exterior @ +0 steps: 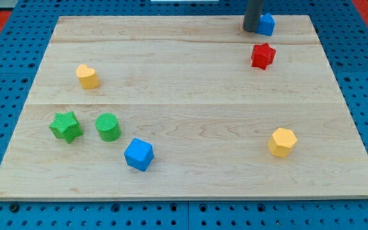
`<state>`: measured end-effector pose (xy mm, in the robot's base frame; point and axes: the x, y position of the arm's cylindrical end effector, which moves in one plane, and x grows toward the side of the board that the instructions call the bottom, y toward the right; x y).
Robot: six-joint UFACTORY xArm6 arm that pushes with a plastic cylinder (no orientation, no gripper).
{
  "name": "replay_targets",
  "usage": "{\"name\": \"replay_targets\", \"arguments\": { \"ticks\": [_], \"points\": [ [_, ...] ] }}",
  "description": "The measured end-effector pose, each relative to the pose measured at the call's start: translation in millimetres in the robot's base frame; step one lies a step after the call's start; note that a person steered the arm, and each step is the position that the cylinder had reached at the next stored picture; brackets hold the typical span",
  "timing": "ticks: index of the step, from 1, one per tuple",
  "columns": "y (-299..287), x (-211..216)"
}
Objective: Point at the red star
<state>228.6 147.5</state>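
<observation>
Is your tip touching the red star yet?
Apart. The camera view shows bare wood between my tip and the red star; my tip sits above it, beside the blue block.

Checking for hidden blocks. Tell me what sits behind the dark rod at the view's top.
A red block and a blue block sit behind my tip, the blue one showing at the rod's right. Its left part is covered, so its shape is unclear. The red star lies just below, apart.

Red blocks: two, a red star (pixel 262 55) and a red block of unclear shape.
Blue blocks: two, a blue cube (pixel 138 154) and a blue block (pixel 267 24) of unclear shape.
Yellow blocks: two, a yellow hexagon (pixel 282 142) and a rounded yellow block (pixel 87 76).
Green blocks: two, a green star (pixel 66 126) and a green cylinder (pixel 108 126).
Blocks counted on the table (pixel 184 96): eight.
</observation>
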Motion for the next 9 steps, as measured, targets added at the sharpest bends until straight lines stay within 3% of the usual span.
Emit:
{"name": "replay_targets", "arguments": {
  "ticks": [2,4,7,9],
  "points": [
    [13,-6],
    [6,19],
    [-71,28],
    [-101,75]
  ]
}}
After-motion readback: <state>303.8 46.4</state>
